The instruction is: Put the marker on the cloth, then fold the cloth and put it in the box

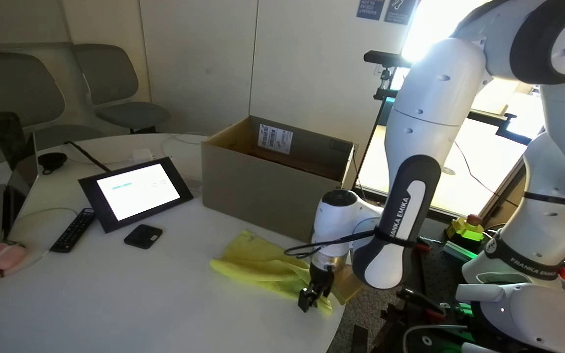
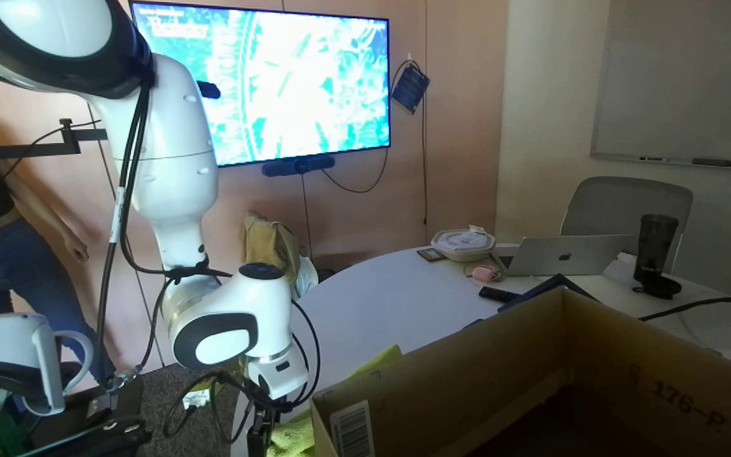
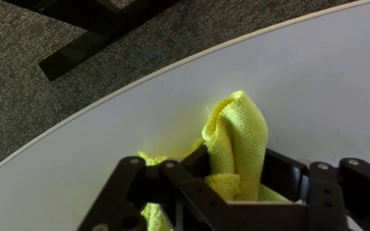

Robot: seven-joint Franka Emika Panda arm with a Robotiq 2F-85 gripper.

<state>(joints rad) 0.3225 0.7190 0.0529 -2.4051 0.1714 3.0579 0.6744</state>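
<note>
The yellow-green cloth (image 1: 263,264) lies rumpled on the white table in front of the box, reaching towards the table edge. Parts of it also show in an exterior view (image 2: 292,439). My gripper (image 1: 310,297) points down at the cloth's near end by the table edge. In the wrist view my gripper (image 3: 234,157) is closing on a bunched fold of the cloth (image 3: 246,134), with fabric against both fingers. The brown cardboard box (image 1: 263,189), open at the top, stands behind the cloth; it is also in an exterior view (image 2: 460,381). The marker is not visible.
A black-framed tablet (image 1: 138,191), a small black block (image 1: 143,236), a black remote (image 1: 73,230) and a pink case (image 1: 8,257) lie on the table. A laptop (image 2: 568,255) and dark cup (image 2: 655,247) stand farther off. The round table edge (image 3: 159,72) is close to the gripper.
</note>
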